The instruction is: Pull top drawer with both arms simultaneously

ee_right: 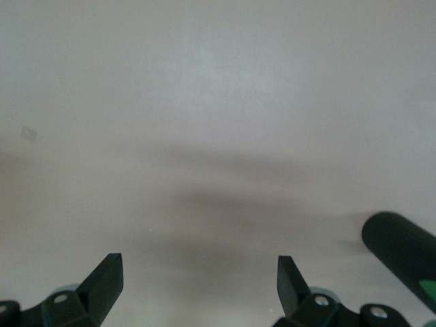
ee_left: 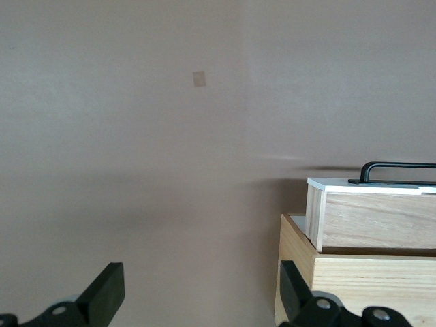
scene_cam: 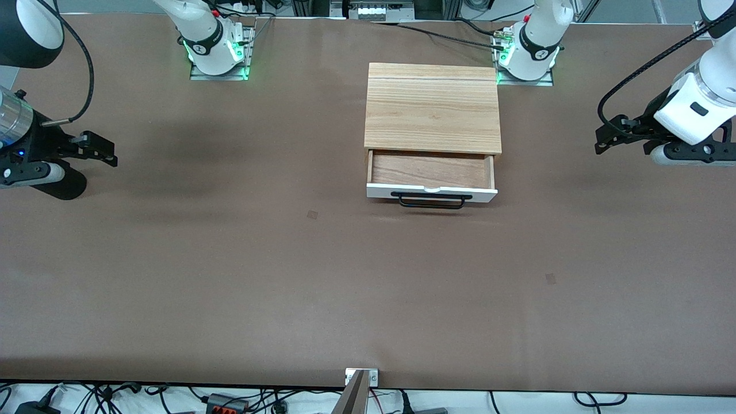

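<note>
The top drawer (scene_cam: 430, 171) stands pulled out of the cabinet toward the front camera. Its brown wooden inside shows, with nothing in it. Its white front panel (scene_cam: 431, 192) carries the black bar handle (scene_cam: 431, 200). The drawer also shows in the left wrist view (ee_left: 371, 218), with its handle (ee_left: 398, 167). My left gripper (scene_cam: 602, 144) is open and empty, up over the table toward the left arm's end, well away from the drawer; its own view (ee_left: 201, 293) shows the same. My right gripper (scene_cam: 109, 154) is open and empty over the right arm's end; its own view (ee_right: 201, 283) shows only bare table.
The light wood-grain cabinet top (scene_cam: 432, 109) sits near the left arm's base (scene_cam: 528, 54). The right arm's base (scene_cam: 217, 49) stands at the same table edge. The brown table cover (scene_cam: 345, 276) spreads wide around the cabinet. A black rounded part (ee_right: 398, 248) shows in the right wrist view.
</note>
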Robot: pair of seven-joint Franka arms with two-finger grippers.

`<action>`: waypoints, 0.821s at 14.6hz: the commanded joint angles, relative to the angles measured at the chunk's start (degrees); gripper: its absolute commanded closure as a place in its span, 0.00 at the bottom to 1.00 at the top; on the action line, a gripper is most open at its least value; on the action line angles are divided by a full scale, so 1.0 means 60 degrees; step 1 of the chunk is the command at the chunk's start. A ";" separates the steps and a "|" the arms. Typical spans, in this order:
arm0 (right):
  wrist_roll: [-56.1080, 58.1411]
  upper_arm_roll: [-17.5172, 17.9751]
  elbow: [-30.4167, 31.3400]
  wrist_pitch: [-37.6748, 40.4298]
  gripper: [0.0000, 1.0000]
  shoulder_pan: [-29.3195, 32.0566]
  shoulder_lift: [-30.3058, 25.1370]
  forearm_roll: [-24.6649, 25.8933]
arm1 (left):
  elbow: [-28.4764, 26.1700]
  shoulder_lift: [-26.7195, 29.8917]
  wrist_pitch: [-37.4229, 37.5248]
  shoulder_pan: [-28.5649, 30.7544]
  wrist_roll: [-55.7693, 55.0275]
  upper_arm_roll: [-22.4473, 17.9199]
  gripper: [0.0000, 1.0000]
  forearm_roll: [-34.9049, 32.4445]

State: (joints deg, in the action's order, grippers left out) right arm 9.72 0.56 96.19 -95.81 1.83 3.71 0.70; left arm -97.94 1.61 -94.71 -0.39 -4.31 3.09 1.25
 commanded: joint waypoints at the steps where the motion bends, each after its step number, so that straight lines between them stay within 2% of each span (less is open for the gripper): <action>1: -0.0184 0.0214 0.0023 0.0339 0.00 0.0193 -0.0193 0.0263 | 0.0181 -0.0019 0.0214 0.0035 0.0059 0.0027 0.00 0.0041; 3: -0.0098 0.0228 -0.0488 0.0411 0.00 0.0193 0.0011 0.0234 | 0.0181 -0.0019 0.0214 0.0035 0.0059 0.0042 0.00 0.0041; 12: -0.0009 0.0287 -0.0871 0.0718 0.00 0.0134 -0.0017 0.0132 | 0.0181 -0.0034 0.0185 0.0020 0.0059 0.0042 0.00 0.0041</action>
State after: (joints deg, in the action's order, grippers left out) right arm 9.60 1.56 92.35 -93.88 2.00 3.47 1.17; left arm -97.94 1.61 -94.53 -0.39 -4.31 3.10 1.25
